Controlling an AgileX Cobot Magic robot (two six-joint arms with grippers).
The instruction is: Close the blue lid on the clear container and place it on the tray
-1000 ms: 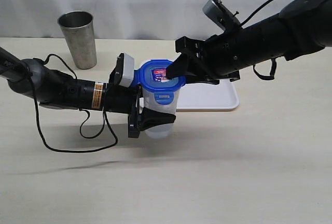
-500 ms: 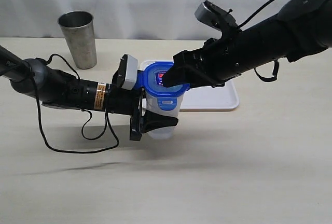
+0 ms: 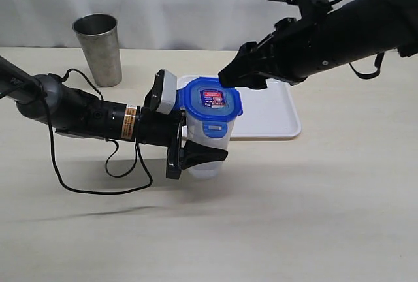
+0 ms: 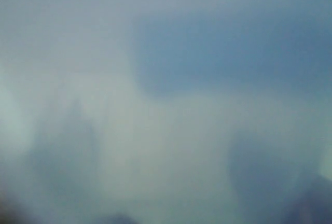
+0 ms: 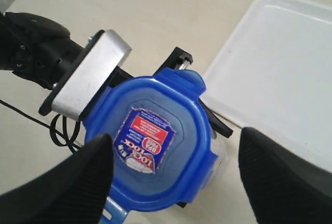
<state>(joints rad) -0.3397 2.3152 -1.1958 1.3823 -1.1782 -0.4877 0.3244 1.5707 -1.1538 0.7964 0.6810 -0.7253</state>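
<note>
The clear container (image 3: 208,172) is held upright above the table just left of the tray (image 3: 274,115). My left gripper (image 3: 208,145) reaches in from the left and is shut on its body, one black finger across the near side. The blue lid (image 3: 212,98) sits on the container's top, red-and-white label up, one flap hanging down the front. My right gripper (image 3: 238,79) hovers open above the lid's far right edge, apart from it. In the right wrist view the lid (image 5: 155,141) lies between and below my open right gripper (image 5: 176,136). The left wrist view is only a blue-grey blur.
A grey steel cup (image 3: 98,47) stands at the back left of the table. The white tray (image 5: 280,68) lies right behind the container with nothing on it. A black cable (image 3: 98,187) hangs in a loop under the left arm.
My right gripper has risen off the lid and drawn back up and to the right, its jaws wider. The left gripper, still holding the container, has shifted slightly right.
</note>
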